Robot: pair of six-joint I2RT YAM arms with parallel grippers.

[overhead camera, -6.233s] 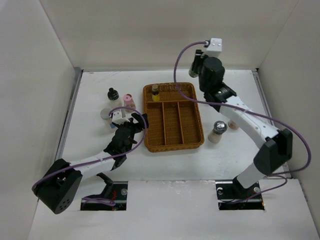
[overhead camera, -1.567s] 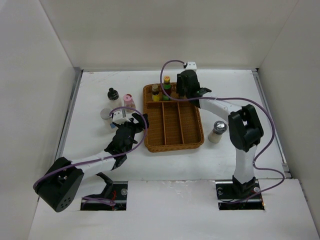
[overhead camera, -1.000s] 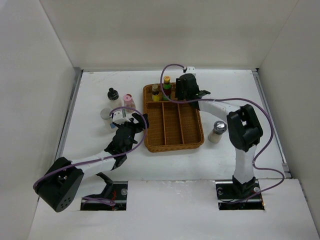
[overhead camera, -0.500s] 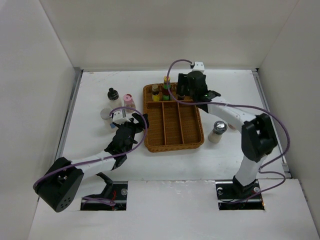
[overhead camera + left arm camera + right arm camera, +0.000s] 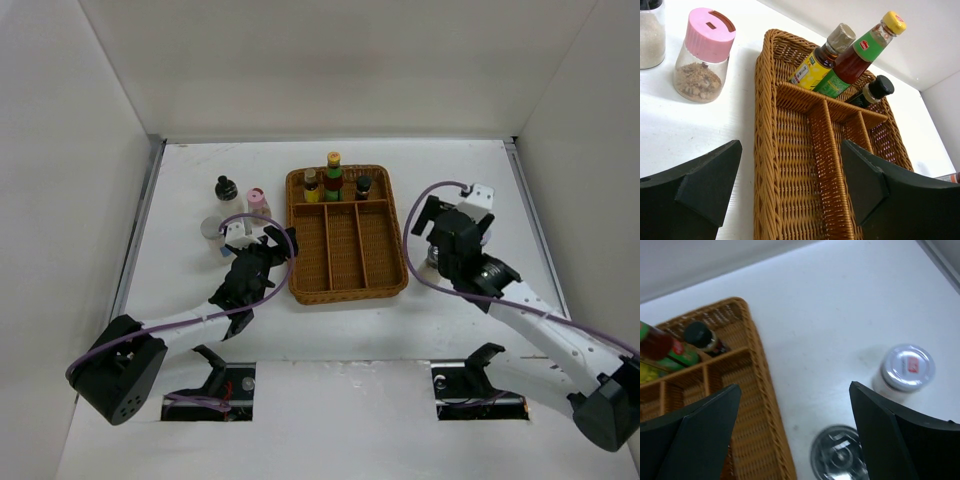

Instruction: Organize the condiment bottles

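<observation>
I am hovering the right end effector [image 5: 795, 386], wide open and empty, above the silver-capped jar [image 5: 839, 456] at 3 o'clock from the tray [image 5: 763, 365], and I am planning to descend and grip it.

Robot lab cell
White panels [image 5: 90, 150] wall in a white bench [image 5: 470, 170]; cabled left arm [image 5: 185, 322] and right arm [image 5: 545, 322] bolted at its edge.

Brown woven tray [image 5: 378, 250], pink-capped jar [image 5: 702, 55], yellow-capped bottle [image 5: 860, 52]

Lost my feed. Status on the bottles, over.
Left tool, right tool open, empty. Three bottles in wicker tray's far compartment. Silver-lidded jar near right tool. Nothing blocking.
</observation>
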